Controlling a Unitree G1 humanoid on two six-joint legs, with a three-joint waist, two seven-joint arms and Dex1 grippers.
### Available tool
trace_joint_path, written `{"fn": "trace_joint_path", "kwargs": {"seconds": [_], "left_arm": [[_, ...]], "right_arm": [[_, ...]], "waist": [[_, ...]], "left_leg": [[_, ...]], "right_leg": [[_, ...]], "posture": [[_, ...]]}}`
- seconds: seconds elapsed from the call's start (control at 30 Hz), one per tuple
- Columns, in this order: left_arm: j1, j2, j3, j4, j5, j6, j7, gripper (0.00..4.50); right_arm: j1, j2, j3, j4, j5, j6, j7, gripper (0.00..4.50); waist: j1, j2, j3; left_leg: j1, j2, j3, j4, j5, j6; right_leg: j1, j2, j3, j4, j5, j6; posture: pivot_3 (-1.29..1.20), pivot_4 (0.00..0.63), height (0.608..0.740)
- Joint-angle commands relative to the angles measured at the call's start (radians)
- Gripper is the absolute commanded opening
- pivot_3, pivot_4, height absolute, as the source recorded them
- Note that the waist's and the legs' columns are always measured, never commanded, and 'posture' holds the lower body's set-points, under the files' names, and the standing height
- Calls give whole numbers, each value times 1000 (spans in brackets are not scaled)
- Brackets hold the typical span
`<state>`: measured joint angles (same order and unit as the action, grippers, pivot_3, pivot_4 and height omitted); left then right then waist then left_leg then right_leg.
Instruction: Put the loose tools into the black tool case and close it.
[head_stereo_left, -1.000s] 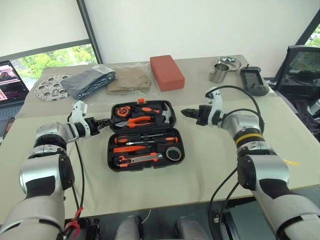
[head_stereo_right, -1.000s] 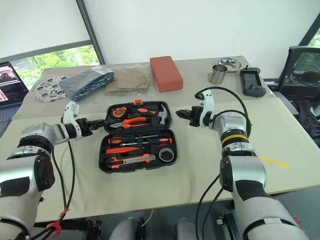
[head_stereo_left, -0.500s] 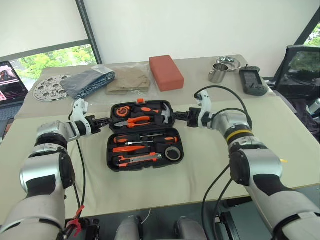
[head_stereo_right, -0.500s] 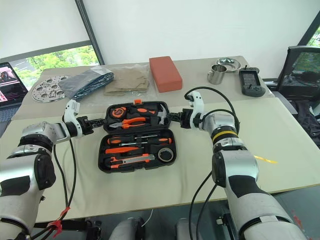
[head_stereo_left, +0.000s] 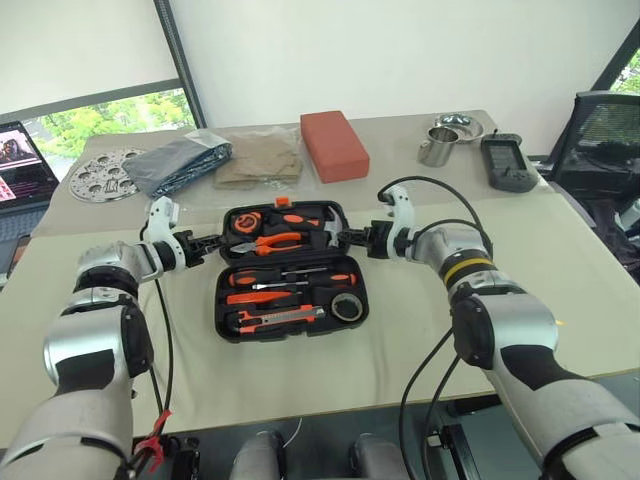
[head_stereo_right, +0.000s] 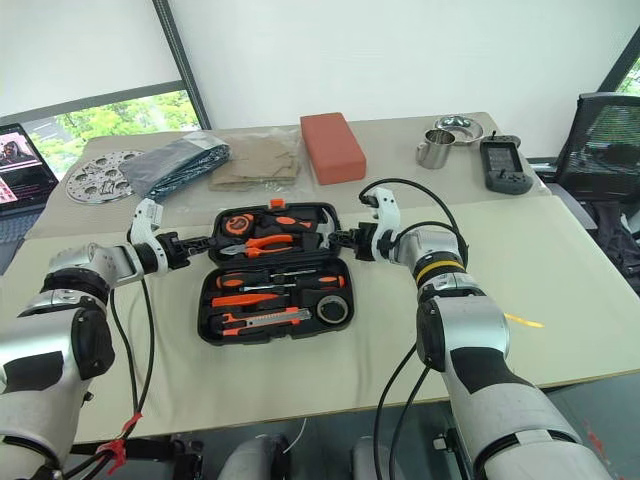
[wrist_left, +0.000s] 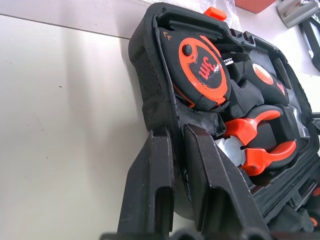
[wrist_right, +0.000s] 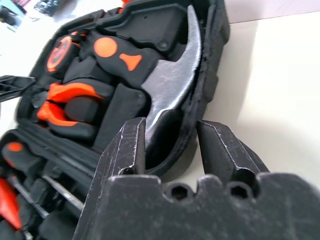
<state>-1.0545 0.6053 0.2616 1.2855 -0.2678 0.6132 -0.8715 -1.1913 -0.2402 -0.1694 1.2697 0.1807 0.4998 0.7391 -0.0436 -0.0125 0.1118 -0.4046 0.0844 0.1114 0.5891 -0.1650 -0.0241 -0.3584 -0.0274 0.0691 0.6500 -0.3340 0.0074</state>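
A wide tabletop (head_stereo_left: 420, 330) covered in pale beige cloth is seen under a white tent-like wall, with green foliage visible through an opening at the far left. The black tool case (head_stereo_left: 290, 270) lies open near the middle of the tabletop, its lid half farther from the robot and an orange latch at the far rim. In the lid half a round tape measure (wrist_left: 202, 70), orange-handled pliers (head_stereo_left: 275, 240) and a hammer (wrist_right: 172, 82) are seated; in the nearer half the screwdrivers (head_stereo_left: 290, 280), the utility knife (head_stereo_left: 280, 318) and the tape roll (head_stereo_left: 347, 307) are lying in their slots.

The left claw (head_stereo_left: 212, 242) is pinched on the left rim of the lid half, its fingers close together around the wall. The right claw (head_stereo_left: 352, 238) is held at the lid's right rim, fingers spread to either side of the wall; contact cannot be told.

Along the far edge are found a perforated metal disc (head_stereo_left: 103, 173), a grey-blue bag (head_stereo_left: 180, 165), folded tan cloth (head_stereo_left: 258, 157), a red-orange block (head_stereo_left: 334, 145), a metal cup (head_stereo_left: 436, 150), a metal bowl (head_stereo_left: 458, 126) and a black handheld device (head_stereo_left: 506, 162). A laptop (head_stereo_left: 22, 165) is at the far left, a black chair (head_stereo_left: 600, 140) at the right.
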Motion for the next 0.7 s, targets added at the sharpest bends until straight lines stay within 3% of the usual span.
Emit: {"fn": "trace_joint_path", "kwargs": {"seconds": [0.03,0.17,0.2,0.7], "left_arm": [[-16,4,6,1,15,-11,8,460],[-15,2,9,2,15,-13,8,446],[-14,2,9,3,15,-14,8,0],[-5,11,9,-8,19,-12,-66,0]], "right_arm": [[-23,-7,-18,-4,6,-18,7,1662],[-25,-9,-27,-3,12,-15,9,524],[-25,-10,-27,-3,10,-15,11,143],[-9,-23,-27,-17,7,-29,67,67]], "waist": [[0,0,0],[0,0,0],[0,0,0],[0,0,0]], "left_leg": [[0,0,0,0,0,0],[0,0,0,0,0,0],[0,0,0,0,0,0],[0,0,0,0,0,0]], "right_leg": [[0,0,0,0,0,0],[0,0,0,0,0,0],[0,0,0,0,0,0],[0,0,0,0,0,0]], "posture": [[0,150,736],[0,150,736],[0,150,736],[0,150,736]]}}
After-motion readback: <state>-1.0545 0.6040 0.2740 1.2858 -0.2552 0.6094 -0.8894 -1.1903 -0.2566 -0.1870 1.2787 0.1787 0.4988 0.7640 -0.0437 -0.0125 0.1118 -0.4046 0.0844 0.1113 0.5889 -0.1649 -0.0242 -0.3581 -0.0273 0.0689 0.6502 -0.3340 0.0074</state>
